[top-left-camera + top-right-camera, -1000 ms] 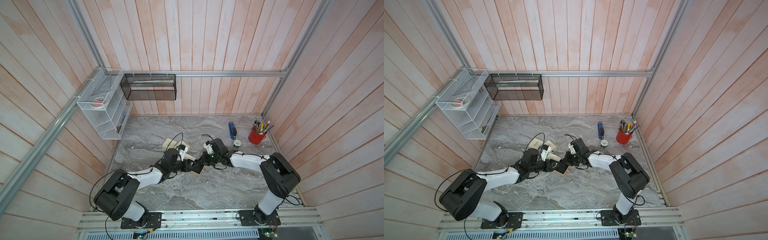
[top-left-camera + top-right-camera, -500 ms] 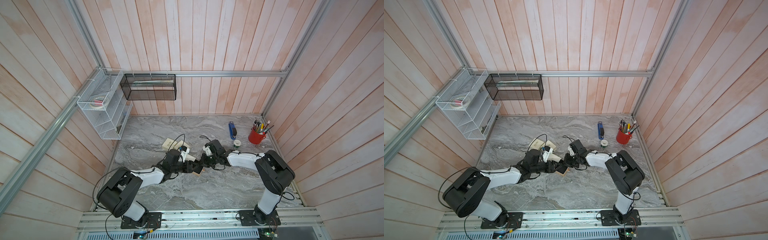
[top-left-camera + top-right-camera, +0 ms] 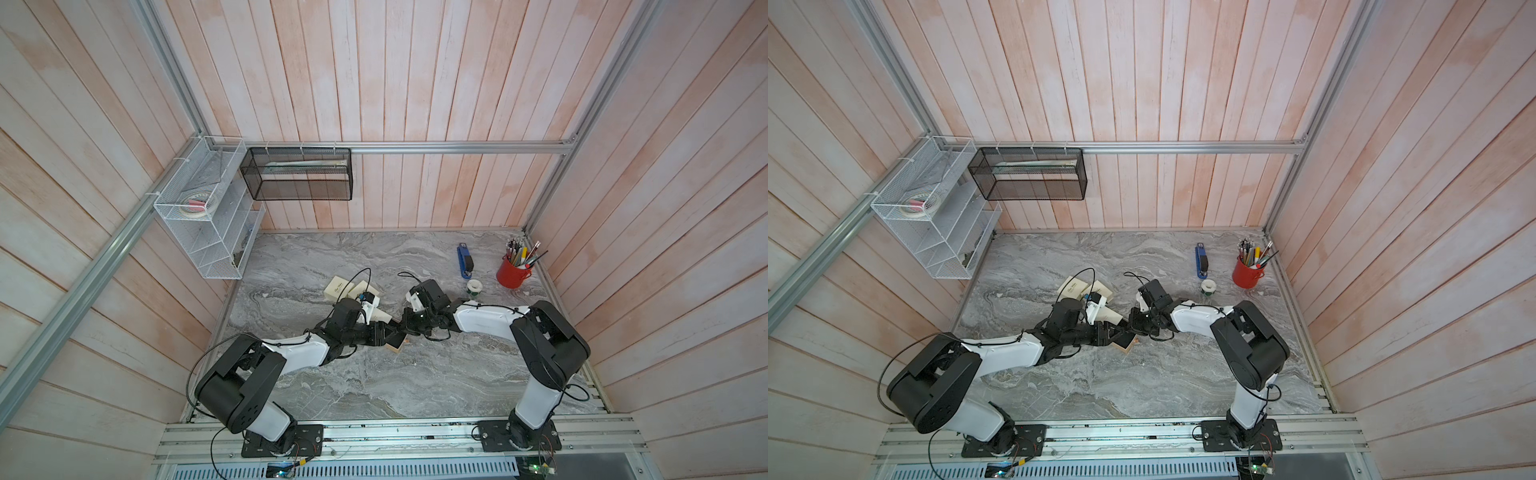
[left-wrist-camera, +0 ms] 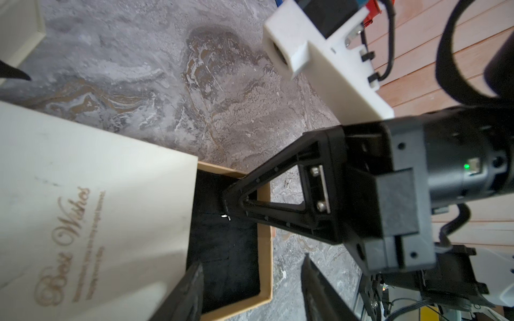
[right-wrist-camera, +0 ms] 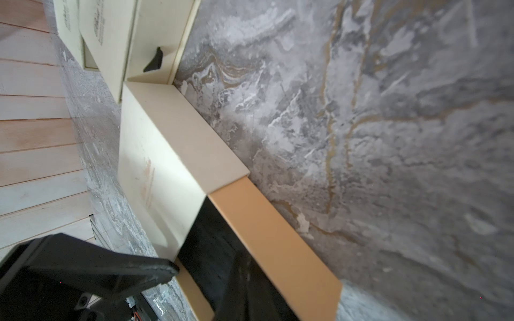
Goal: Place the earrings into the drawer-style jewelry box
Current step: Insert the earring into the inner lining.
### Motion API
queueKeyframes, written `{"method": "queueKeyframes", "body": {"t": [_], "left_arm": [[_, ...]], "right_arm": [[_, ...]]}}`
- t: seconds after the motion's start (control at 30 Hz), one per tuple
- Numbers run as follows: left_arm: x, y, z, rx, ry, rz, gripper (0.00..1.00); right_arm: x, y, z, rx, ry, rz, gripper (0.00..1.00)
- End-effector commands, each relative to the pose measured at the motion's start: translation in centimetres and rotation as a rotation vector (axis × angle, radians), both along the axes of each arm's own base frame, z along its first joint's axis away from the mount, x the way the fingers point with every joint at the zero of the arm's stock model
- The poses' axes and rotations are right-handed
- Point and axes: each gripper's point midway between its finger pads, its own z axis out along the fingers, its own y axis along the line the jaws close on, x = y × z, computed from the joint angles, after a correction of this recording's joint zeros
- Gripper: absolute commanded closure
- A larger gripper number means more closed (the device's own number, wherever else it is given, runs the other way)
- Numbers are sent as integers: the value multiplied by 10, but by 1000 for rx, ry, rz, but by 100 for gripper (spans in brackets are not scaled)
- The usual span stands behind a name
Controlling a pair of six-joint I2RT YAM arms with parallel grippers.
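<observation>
The jewelry box is a cream sleeve (image 4: 97, 194) printed "Best Wishes", with its tan-rimmed, black-lined drawer (image 4: 264, 250) pulled out. In both top views the drawer (image 3: 395, 344) (image 3: 1126, 342) lies mid-table between the two arms. My right gripper (image 4: 226, 201) is shut, its tip low over the drawer lining. One tiny glinting earring (image 4: 225, 217) sits right at that tip. My left gripper (image 4: 251, 262) is open, one finger over the lining and the other beyond the drawer's front wall, apart from it. In the right wrist view my right gripper (image 5: 243, 258) hangs over the dark lining. Other earrings are out of view.
Two more cream boxes (image 3: 336, 286) (image 3: 362, 289) lie just behind the left wrist. A tape roll (image 3: 473, 286), a blue stapler (image 3: 465, 261) and a red pen cup (image 3: 513, 272) stand at the back right. A white wire shelf (image 3: 208, 216) and a black mesh basket (image 3: 299, 174) hang on the walls.
The right wrist has drifted slightly to the left while its tip stays at the drawer. The left arm has hardly moved. Neither gripper's opening has changed.
</observation>
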Motion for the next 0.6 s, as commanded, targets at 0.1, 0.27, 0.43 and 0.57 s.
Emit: {"method": "queueKeyframes", "body": {"t": [0.1,0.27,0.43,0.57], "left_arm": [[22,2,37,24,-124,49,43],[29,-8,45,2,-137,42,43],[24,-22,33,7,-115,20,43],[15,-38,27,6,-99,-10,43]], "right_arm": [[13,-26,39,-102,-204,7,95],[9,-86,28,-320,-220,-12,85],[1,-132,18,-454,-185,4,81],[-1,-139,14,-475,-158,57,81]]}}
